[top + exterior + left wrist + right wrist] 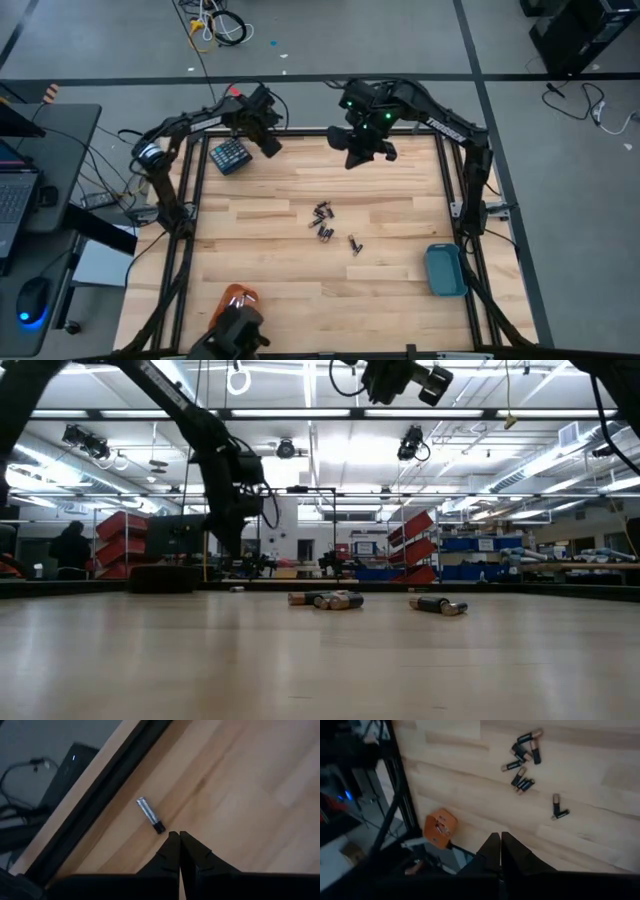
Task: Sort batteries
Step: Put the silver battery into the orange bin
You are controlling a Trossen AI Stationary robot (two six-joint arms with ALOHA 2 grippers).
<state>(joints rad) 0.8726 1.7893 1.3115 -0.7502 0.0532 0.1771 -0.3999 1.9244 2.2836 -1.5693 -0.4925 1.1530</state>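
Several small dark batteries (pixel 322 220) lie loose on the wooden table's middle, with a pair (pixel 354 243) just to their right. The right wrist view shows the cluster (pixel 524 759) and the pair (pixel 557 806). In the low view they lie flat on their sides (pixel 325 599). One more battery (pixel 150 815), silvery with a dark end, lies alone by the table's far-left rail. My left gripper (pixel 176 837) is shut and hovers just beside it, at the far left (pixel 270 146). My right gripper (pixel 497 840) is shut and high above the far middle (pixel 360 152), holding nothing.
A dark teal keypad-like block (pixel 230 155) sits at the far left corner beside my left gripper. A blue tray (pixel 445 270) stands at the near right. An orange object (pixel 238 297) sits at the near left edge. A black rail (pixel 100 805) borders the table.
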